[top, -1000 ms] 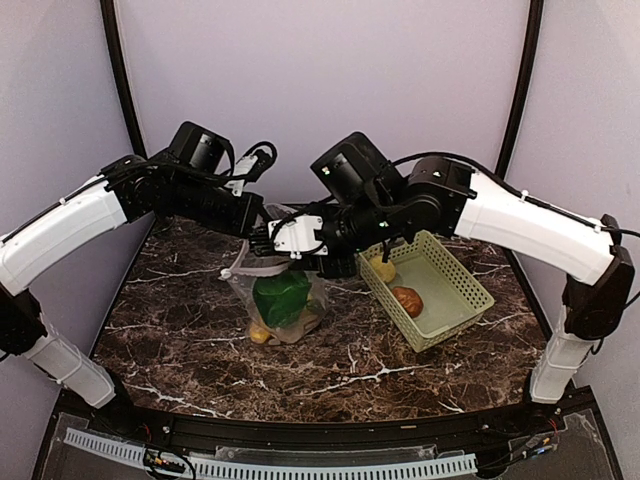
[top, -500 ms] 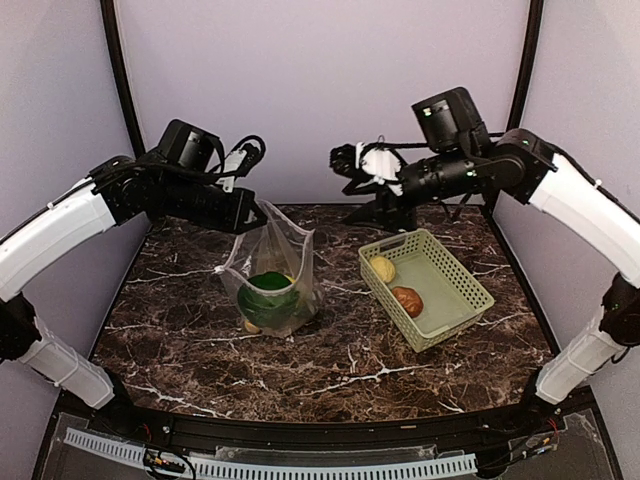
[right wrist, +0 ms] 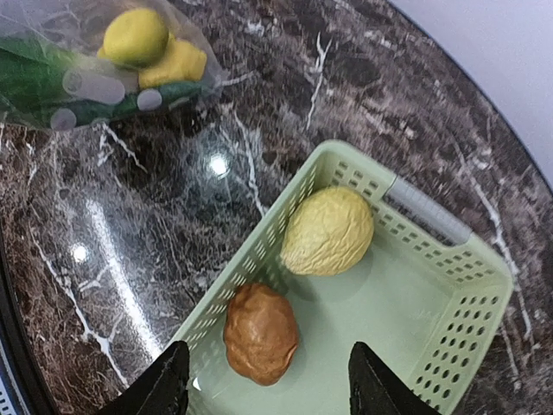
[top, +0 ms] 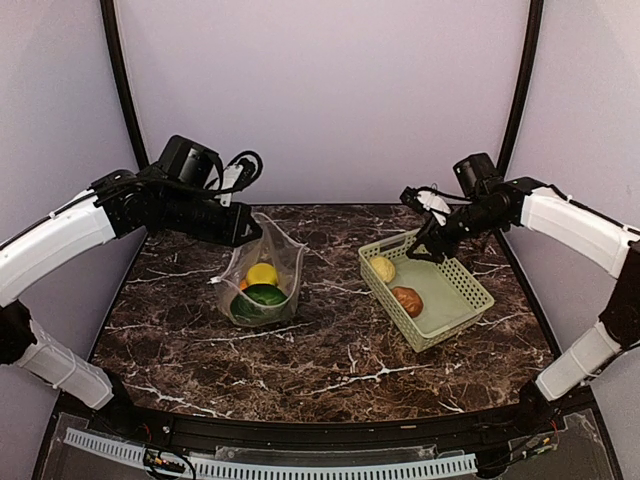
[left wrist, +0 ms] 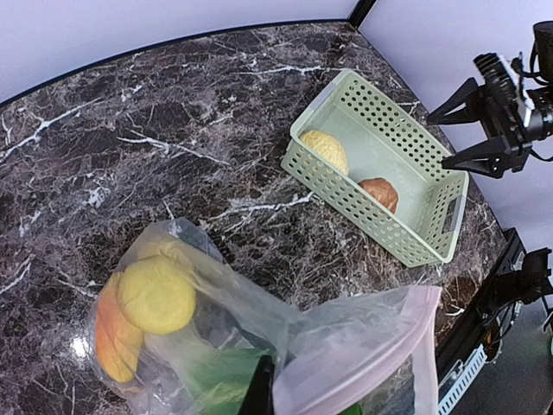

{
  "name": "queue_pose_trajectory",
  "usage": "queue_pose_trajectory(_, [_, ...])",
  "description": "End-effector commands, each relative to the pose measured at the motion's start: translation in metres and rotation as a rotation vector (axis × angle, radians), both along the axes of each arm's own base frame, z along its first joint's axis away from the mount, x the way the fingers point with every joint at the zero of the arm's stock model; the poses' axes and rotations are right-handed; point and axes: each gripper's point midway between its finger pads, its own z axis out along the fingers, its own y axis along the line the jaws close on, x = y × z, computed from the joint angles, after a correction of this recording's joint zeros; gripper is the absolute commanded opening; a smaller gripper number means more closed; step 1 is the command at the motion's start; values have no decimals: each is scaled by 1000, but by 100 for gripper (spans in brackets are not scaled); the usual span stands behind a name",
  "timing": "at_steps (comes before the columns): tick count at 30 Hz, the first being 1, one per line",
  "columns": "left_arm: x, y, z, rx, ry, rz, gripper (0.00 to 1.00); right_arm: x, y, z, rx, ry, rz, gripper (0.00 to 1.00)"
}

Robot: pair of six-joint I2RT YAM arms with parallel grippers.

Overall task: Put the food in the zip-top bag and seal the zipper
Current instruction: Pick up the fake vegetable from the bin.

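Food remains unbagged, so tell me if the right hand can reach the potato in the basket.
Probably yes: the right hand hangs open above the basket, and the potato lies uncovered beside the lemon.

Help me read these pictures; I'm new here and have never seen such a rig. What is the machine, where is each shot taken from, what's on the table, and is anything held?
These are two robot arms, each ending in a two-finger gripper. One picture looks down from above and behind them; the other two come from cameras on the wrists. On the dark marble table are a light-green basket holding a yellow lemon and a brown potato, and a clear zip-top bag with another lemon, an orange piece and something green inside. The left gripper pinches the bag's upper edge, holding its mouth up. The right gripper is open and empty, above the basket.
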Motion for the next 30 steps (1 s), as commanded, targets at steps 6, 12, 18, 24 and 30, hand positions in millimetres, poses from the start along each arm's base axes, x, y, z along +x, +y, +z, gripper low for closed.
queue_pose_trajectory(6, [-1, -2, -8, -8, 6, -5, 1, -5, -7, -68, -59, 167, -28, 65])
queue_pose_trajectory(12, [-2, -4, -10, -20, 14, -11, 1, -1, -15, -102, -144, 208, -29, 70])
queue_pose_trajectory(18, [-3, -2, -11, -18, 10, -7, 1, 0, -16, -124, -177, 257, -25, 71])
queue_pose_trajectory(24, [-3, -3, -15, -17, 21, -9, 1, 0, -16, -145, -203, 310, -22, 72])
queue_pose_trajectory(30, [-3, -4, -18, -20, 25, -13, 1, -1, -15, -156, -212, 346, -17, 73])
